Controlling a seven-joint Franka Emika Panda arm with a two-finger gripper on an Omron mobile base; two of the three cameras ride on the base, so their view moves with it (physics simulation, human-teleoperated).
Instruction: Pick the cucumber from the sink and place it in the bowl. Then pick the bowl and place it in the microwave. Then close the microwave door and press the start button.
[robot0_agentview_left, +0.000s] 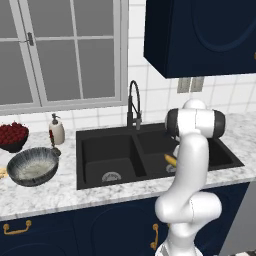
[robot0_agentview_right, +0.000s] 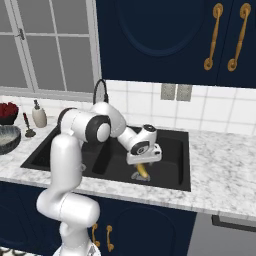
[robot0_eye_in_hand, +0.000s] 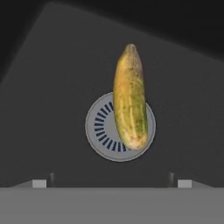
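Cucumber (robot0_eye_in_hand: 130, 98) apparently just below open hand (robot0_agentview_right: 143, 163)

arm (robot0_agentview_right: 70, 165): glossy white, rounded tubular segments with bulbous elbows. joints carry dark grey-black bands and end caps. hand (robot0_agentview_right: 142, 145) white with a dark round disc on its side. finger tips (robot0_eye_in_hand: 39, 183) appear pale grey, poorly resolved.

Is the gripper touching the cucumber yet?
Apart. In the hand view the fingertips stand wide open at the bottom edge, with bare sink floor between them and the cucumber lying across the drain.
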